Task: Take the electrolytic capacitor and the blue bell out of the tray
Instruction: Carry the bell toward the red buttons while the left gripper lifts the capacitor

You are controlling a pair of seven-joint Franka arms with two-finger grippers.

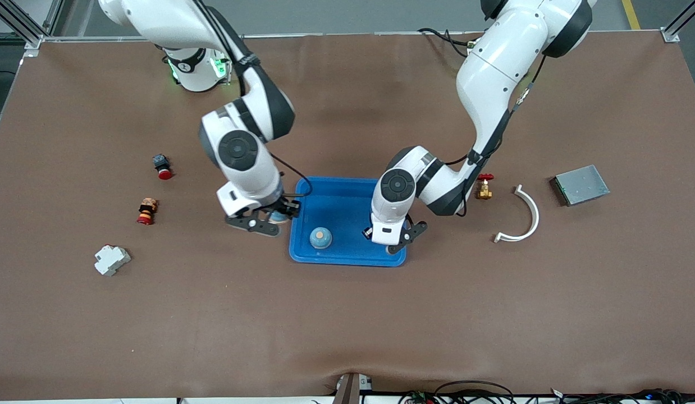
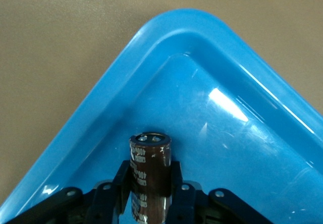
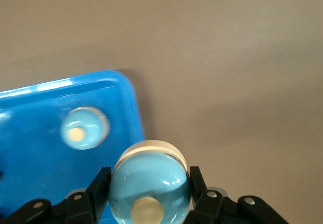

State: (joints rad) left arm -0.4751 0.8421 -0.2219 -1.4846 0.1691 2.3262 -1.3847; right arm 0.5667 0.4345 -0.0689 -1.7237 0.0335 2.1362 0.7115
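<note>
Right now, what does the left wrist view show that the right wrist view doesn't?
Only the left wrist view: the left tool shut on a dark capacitor, held over a corner of the tray interior.

Only the right wrist view: the right tool shut on a light-blue bell over the tray's edge, plus a second bell already resting in the tray.

Both: the blue tray and the brown table.

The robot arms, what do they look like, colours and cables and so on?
Both arms are glossy white shells with black joint bands and round grey caps. Thin black cables run beside them. Black two-finger left hand and right hand. Green lights glow on the right arm's base.
</note>
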